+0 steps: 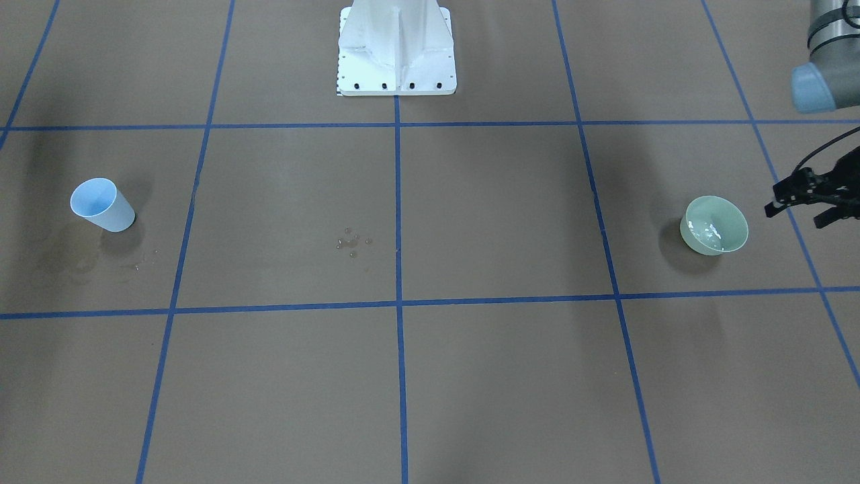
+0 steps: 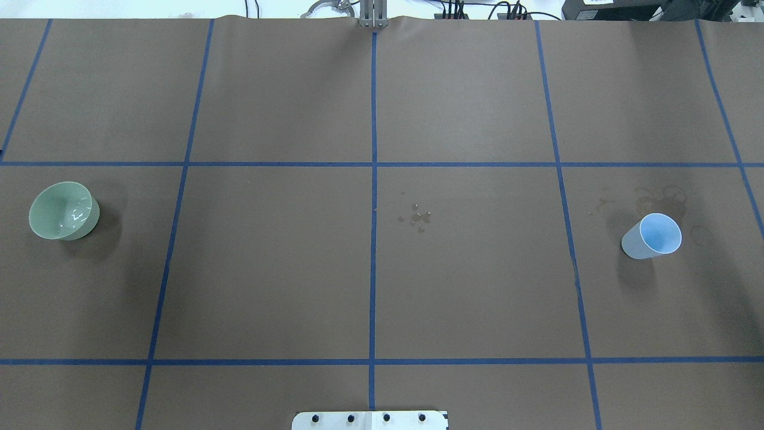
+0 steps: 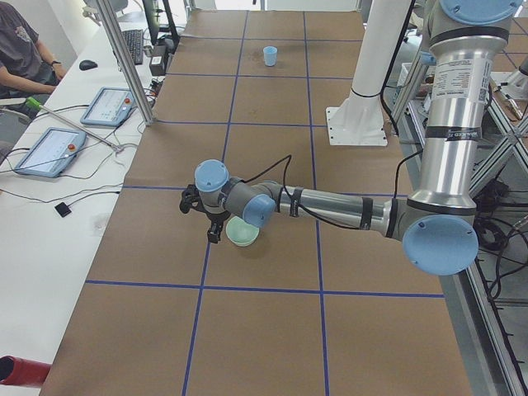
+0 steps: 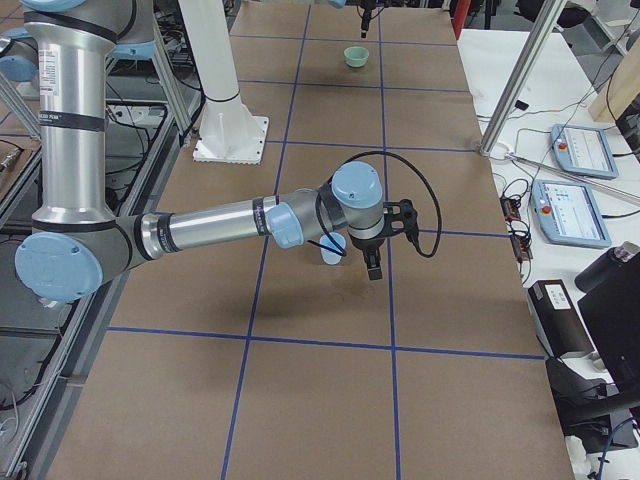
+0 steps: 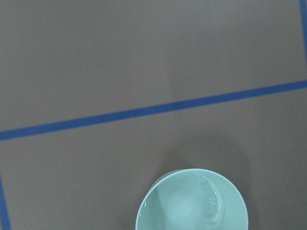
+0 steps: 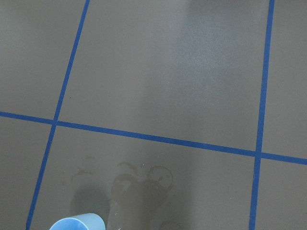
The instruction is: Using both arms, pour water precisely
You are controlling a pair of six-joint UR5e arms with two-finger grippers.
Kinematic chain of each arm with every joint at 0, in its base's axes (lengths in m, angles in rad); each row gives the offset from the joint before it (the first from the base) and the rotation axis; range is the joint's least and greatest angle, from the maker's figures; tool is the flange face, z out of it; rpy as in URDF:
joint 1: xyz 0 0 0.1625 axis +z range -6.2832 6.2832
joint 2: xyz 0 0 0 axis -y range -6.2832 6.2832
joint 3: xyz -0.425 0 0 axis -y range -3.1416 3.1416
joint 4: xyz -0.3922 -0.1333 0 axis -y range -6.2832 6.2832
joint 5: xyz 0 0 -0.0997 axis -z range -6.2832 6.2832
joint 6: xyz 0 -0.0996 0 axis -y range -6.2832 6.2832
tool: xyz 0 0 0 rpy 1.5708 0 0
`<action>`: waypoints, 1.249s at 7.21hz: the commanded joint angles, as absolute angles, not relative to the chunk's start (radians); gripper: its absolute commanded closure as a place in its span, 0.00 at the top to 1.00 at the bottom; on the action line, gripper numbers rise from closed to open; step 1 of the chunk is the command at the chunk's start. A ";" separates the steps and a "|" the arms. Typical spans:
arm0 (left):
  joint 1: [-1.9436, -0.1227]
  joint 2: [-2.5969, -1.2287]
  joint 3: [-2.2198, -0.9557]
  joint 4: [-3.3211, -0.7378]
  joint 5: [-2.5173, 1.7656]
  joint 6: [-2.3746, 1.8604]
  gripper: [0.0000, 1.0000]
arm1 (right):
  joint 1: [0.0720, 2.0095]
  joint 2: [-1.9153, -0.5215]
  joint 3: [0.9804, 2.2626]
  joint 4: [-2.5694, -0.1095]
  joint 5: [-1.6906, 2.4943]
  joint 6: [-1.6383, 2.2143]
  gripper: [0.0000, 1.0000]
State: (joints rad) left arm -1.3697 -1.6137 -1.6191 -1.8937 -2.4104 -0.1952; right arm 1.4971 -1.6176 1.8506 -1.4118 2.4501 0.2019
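A pale green bowl (image 1: 713, 225) (image 2: 64, 210) stands on the brown table cover, holding a little water (image 1: 709, 234) (image 5: 213, 211) that shows as white glints. My left gripper (image 1: 796, 214) (image 3: 198, 219) hovers just beside the bowl (image 3: 242, 233), open and empty. A light blue cup (image 1: 102, 205) (image 2: 652, 236) stands upright at the other end. My right gripper (image 4: 385, 255) hangs close to the cup (image 4: 333, 247), which the arm partly hides; it is open. Neither wrist view shows fingers.
Tiny droplets (image 1: 351, 240) (image 2: 416, 216) dot the table's middle. Damp ring stains (image 2: 656, 194) (image 6: 139, 179) lie by the cup. The white pedestal (image 1: 396, 47) stands at the robot's side. A person sits at a side bench with tablets (image 3: 49, 148).
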 commanded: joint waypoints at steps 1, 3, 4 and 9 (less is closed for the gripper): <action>-1.559 -1.603 -1.612 -1.728 -2.376 0.016 0.99 | 1.485 -1.615 1.845 -1.436 2.448 0.183 1.00; -1.603 -1.608 -1.615 -1.613 -2.378 0.052 0.99 | 1.480 -1.579 1.844 -1.533 2.448 0.167 1.00; -1.608 -1.608 -1.617 -1.571 -2.379 0.087 0.99 | 1.479 -1.557 1.844 -1.590 2.442 0.126 1.00; -1.617 -1.568 -1.657 -1.472 -2.390 0.101 1.00 | 1.468 -1.555 1.841 -1.689 2.396 0.060 1.00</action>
State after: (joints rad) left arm -1.6159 -1.5929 -1.6447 -1.4644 -2.3880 0.0983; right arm 1.4734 -1.5575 1.8409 -1.6691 2.4035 0.0613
